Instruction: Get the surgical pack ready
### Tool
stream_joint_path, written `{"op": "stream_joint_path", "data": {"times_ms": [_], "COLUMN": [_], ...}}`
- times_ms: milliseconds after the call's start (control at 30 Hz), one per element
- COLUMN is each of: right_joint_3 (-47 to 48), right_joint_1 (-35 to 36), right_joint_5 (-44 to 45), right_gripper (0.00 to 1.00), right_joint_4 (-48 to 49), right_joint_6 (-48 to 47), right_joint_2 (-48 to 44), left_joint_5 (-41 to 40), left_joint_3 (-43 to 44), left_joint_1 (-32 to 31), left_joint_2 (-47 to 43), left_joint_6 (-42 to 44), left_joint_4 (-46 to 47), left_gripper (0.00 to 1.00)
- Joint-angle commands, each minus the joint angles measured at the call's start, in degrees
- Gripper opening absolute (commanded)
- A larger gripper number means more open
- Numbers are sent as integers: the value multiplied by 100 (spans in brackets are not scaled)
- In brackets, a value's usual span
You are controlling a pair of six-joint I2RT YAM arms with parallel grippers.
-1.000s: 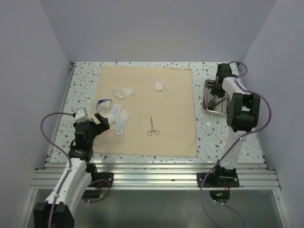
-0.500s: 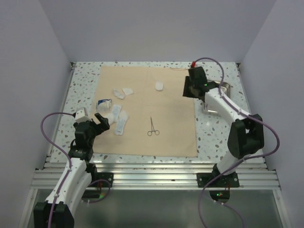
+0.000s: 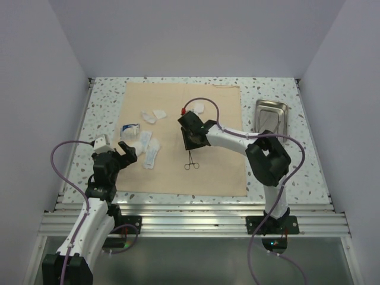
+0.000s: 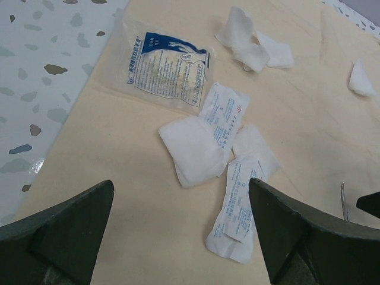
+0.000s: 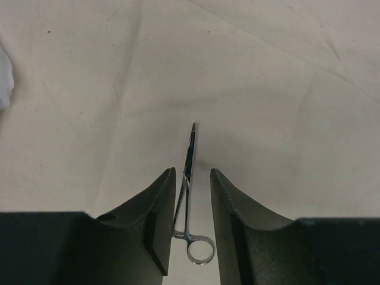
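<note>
A beige cloth sheet (image 3: 217, 124) lies spread flat on the table. Slim steel forceps (image 3: 191, 160) rest on its middle, ring handles toward me. My right gripper (image 3: 191, 142) hangs just over them. In the right wrist view the forceps (image 5: 190, 148) lie between the fingers of that gripper (image 5: 193, 171), which stands open a little wider than the instrument. White gauze packets (image 4: 237, 205) lie on the cloth's left part, just ahead of my wide-open, empty left gripper (image 4: 181, 184), which sits at the near left (image 3: 122, 153). A steel tray (image 3: 271, 105) stands off the cloth at the right.
A clear packet with blue print (image 4: 169, 68) lies at the cloth's left edge. Loose white gauze pieces (image 3: 155, 114) and another (image 3: 199, 107) sit farther back. White walls close in three sides of the speckled table (image 3: 104, 101).
My right arm has swung from the steel tray leftward across the cloth, coming over the forceps. The forceps, the packets and the left arm have not moved.
</note>
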Motion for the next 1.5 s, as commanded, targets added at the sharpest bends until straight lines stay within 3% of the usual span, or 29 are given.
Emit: {"op": "stream_joint_path", "data": {"times_ms": [0,233,733,1000,1067,1267,1333,1400,1467], "right_joint_3": [570,1046,1073,853,827,668,651,598,563], "right_joint_1": [105,167,176,167,159,150,132,88,19], "right_joint_5": [304,567,857,717,726,743,717,691,621], "right_gripper": [34,33,30,11,0,0,0,0,0], "right_joint_4": [36,-114,-263,-149,-149,-61,-70,-35,-17], "right_joint_6": [198,216,215,233,286,295,260,251,224], "right_joint_2": [216,787,1069,999,920,472,252,42,-90], "left_joint_5": [46,55,55,55,55,116,781,1371,1295], "left_joint_3": [192,201,201,201,201,183,131,-18,-54], "left_joint_1": [13,13,13,13,13,13,-22,-223,-722], "left_joint_2": [-33,-15,11,-7,-15,-16,-24,-68,-77], "left_joint_6": [38,38,38,38,38,82,222,416,503], "left_joint_4": [226,235,235,235,235,279,654,1068,1359], "left_gripper": [100,100,100,100,100,100,100,100,100]}}
